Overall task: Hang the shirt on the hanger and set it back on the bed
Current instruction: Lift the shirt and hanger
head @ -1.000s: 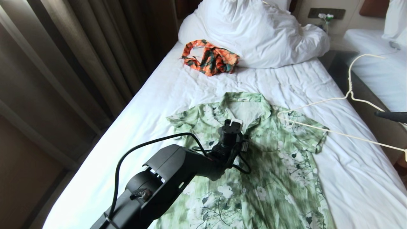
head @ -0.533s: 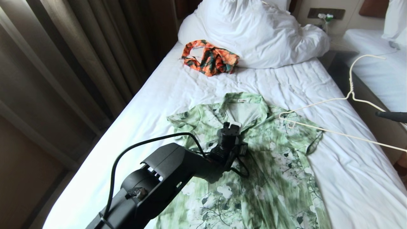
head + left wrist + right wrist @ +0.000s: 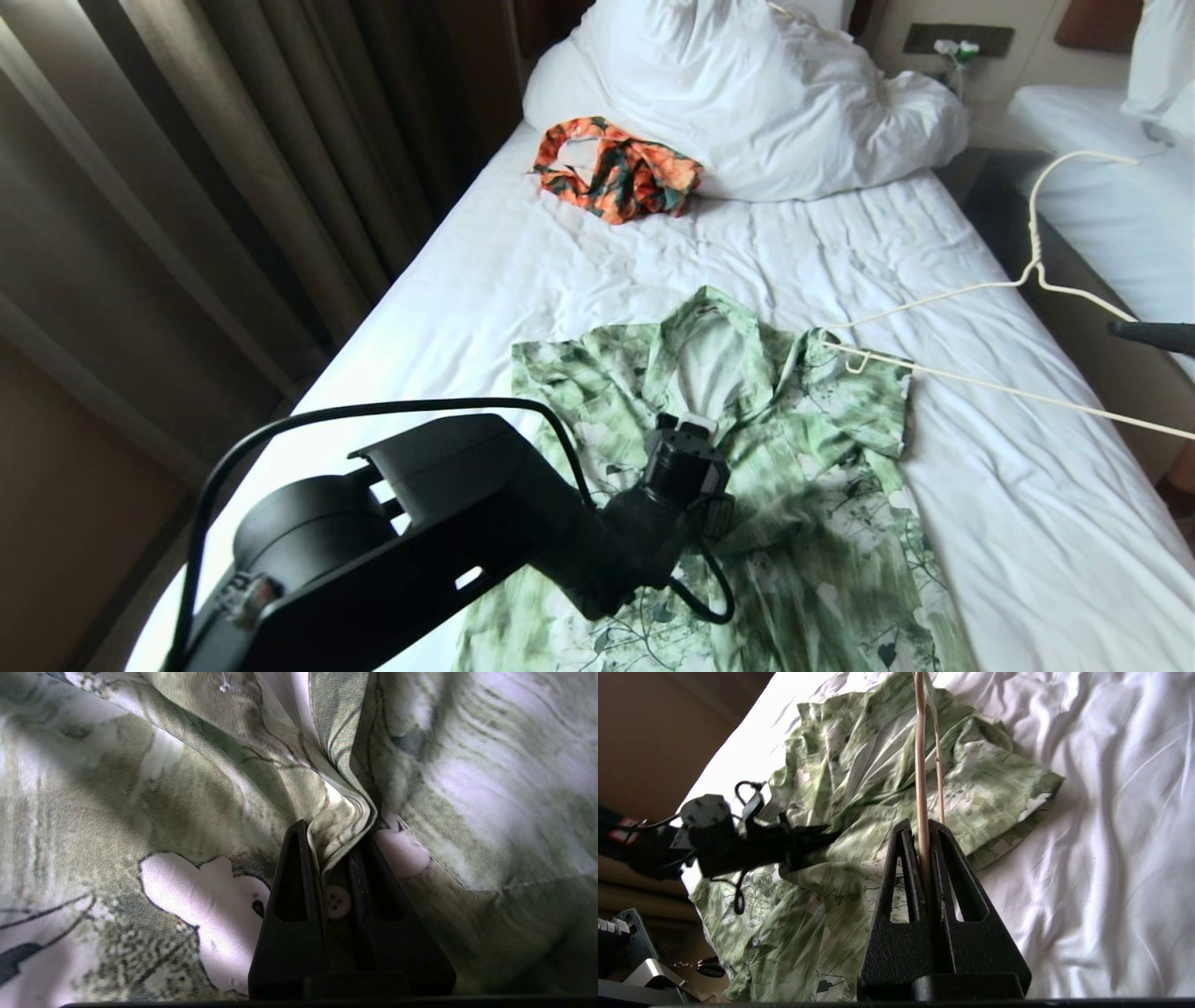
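- In the head view, our left arm's dark housing fills the lower left of the frame and hides the left tool point(image 3: 334, 844) and the shirt front beneath it.
- The left wrist view shows that tool's two black wedge-shaped fingers point(image 3: 289, 896) pressed together on a fold of the shirt point(image 3: 794, 448), with a small pale button between them.
- The shirt lies low in the centre of the head view on the bed point(image 3: 523, 252); its hem is cut off by the bottom edge. The fabric is thin and soft, light green with white flowers and dark vines, and it is bunched and creased around the open collar.
- Our right arm shows only as a dark tip at the right edge of the head view. In the right wrist view, the right tool point(image 3: 927, 826) pinches a wire of the hanger point(image 3: 980, 390) between closed black fingers.
- The hanger is thin cream wire, a triangle with a curved hook; its far end hangs above the shirt's shoulder at centre right, and its near corner runs off the right edge.
- The white sheet is wrinkled. A bulky pillow point(image 3: 747, 93) sits at top centre, with a crumpled orange-and-green garment point(image 3: 616, 173) against it.
- Brown curtains point(image 3: 233, 168) hang in folds along the left side.
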Robot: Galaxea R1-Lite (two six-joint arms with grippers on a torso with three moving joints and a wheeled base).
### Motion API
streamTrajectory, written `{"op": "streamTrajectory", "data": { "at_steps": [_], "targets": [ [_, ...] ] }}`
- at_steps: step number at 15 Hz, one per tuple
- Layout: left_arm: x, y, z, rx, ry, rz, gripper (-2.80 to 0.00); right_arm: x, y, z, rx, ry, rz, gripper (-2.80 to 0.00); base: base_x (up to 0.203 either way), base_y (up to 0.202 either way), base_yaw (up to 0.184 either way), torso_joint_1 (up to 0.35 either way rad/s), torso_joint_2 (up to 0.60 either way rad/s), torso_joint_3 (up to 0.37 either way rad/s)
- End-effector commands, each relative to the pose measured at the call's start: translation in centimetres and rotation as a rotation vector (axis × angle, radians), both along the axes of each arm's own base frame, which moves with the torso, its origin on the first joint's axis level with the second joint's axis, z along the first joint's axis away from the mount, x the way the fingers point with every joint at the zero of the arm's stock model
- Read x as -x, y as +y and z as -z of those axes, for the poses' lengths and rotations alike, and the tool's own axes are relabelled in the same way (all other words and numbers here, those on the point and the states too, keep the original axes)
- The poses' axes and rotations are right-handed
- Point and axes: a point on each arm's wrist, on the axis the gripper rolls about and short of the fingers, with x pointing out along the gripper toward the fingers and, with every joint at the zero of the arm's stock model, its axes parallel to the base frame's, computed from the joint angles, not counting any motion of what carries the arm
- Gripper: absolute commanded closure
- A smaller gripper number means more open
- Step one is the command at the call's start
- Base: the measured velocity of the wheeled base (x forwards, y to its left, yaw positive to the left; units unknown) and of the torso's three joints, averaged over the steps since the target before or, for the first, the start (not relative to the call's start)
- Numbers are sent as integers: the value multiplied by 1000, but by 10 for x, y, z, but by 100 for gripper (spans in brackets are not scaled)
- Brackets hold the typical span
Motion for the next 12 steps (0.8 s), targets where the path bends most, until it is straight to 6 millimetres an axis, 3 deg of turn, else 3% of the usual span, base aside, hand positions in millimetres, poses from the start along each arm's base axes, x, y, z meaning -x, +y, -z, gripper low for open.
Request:
{"op": "streamTrajectory", "data": {
  "at_steps": [1, 4, 7, 8, 12],
  "targets": [
    [27, 5, -15, 5, 6, 27, 0, 3, 2, -4, 5, -14, -7, 0, 0, 0, 0, 0, 0, 0],
    [69, 4, -12, -3, -2, 52, 0, 7, 4, -7, 6, -19, -7, 0, 0, 0, 0, 0, 0, 0],
    [72, 2, -11, -1, -19, 43, 0, 8, 4, -7, 7, -21, -5, 0, 0, 0, 0, 0, 0, 0],
    [70, 1, -12, 3, -24, 40, -280, 8, 3, -7, 7, -19, 1, 0, 0, 0, 0, 0, 0, 0],
    [72, 2, -30, 27, -51, 47, -280, 9, 3, -8, 9, -23, 1, 0, 0, 0, 0, 0, 0, 0]
  ]
}}
